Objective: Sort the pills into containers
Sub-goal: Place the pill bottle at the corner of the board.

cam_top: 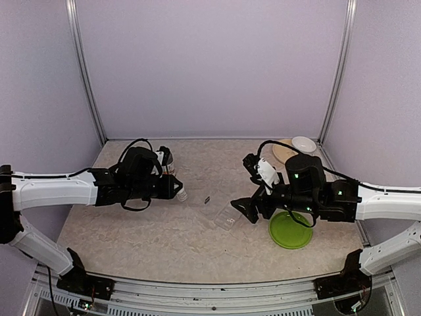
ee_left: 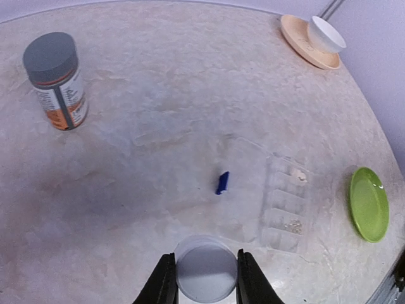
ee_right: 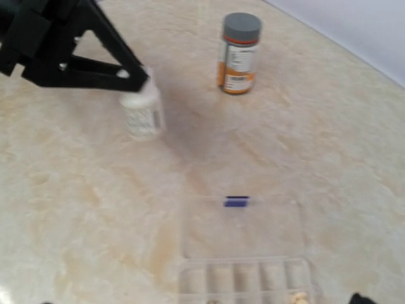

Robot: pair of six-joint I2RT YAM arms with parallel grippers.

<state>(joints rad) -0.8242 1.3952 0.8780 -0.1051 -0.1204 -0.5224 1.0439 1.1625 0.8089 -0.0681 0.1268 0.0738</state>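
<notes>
Two bottles: one grey-capped bottle (ee_left: 57, 82), one white bottle (ee_left: 205, 269). One blue lid clasp. One clear pill box (ee_left: 253, 190) with perhaps five compartments (ee_left: 285, 201), two holding pale pills (ee_left: 301, 177). One green plate (ee_left: 369, 204), one tan plate (ee_left: 300, 39), one white bowl (ee_left: 326, 33).

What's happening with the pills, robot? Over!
Left gripper shut on white bottle. Right gripper open, near pill box. Blue clasp on edge of box's open lid. Nothing in the way.

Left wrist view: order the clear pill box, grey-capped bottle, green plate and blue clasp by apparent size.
1. clear pill box, lid open
2. grey-capped bottle
3. green plate, seen at a slant near the edge, so unsure against the bottle
4. blue clasp
</notes>
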